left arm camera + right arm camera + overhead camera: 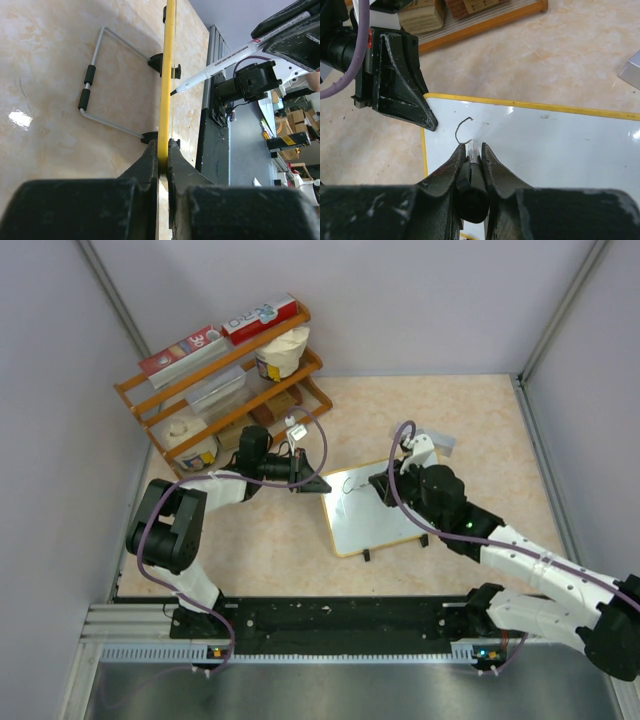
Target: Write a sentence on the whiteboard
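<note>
The board [378, 510] sits mid-counter [480, 420], between the two arms. My left tool [162, 150] is closed on its yellow-framed left edge, pinning it in place. My right tool [471, 148] is clamped on the marker [235, 54], whose tip is at the board's upper left corner, near the left tool. Only a small hooked curve [462, 131] of the sentence shows, so I judge the writing barely begun.

To do this well I want light, even pressure. It should be enough to leave ink but not enough to push the board out of the pinch or skid it. Strokes should be small and run rightward, away from the left tool, leaving room for the remaining words. I can't tell whether the tip touches the surface right now.
</note>
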Controlling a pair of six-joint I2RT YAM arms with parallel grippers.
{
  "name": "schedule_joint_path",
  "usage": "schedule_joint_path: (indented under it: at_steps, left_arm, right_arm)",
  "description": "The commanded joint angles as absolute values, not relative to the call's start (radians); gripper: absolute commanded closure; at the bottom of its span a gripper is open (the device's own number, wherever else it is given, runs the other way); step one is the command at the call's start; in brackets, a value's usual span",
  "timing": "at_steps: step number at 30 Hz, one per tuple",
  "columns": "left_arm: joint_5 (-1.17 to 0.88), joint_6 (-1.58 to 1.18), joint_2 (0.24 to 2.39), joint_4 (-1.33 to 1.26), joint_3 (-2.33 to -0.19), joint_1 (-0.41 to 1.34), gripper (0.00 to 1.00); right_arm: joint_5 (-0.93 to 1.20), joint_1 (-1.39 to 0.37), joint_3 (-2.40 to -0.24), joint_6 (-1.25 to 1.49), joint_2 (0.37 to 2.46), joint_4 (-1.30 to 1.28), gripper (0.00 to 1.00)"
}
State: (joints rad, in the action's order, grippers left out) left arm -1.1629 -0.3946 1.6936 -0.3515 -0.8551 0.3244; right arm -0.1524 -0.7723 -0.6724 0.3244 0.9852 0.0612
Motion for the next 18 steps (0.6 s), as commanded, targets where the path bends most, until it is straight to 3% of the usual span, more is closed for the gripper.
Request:
schedule_joint_path:
  at_steps: [1,18]
  left_arm:
    - [-1.186,-0.295,1.697,-0.344,-0.864,0.356,1.0]
    - [-1.181,-0.285,1.695,-0.33,-0.868,0.359,1.0]
  right_arm:
    - [-0.164,-0.781,-0.652,0.307,0.968,0.045,1.0]
    - [-0.135,-0.781,-0.64,0.31,0.945,0.045,1.0]
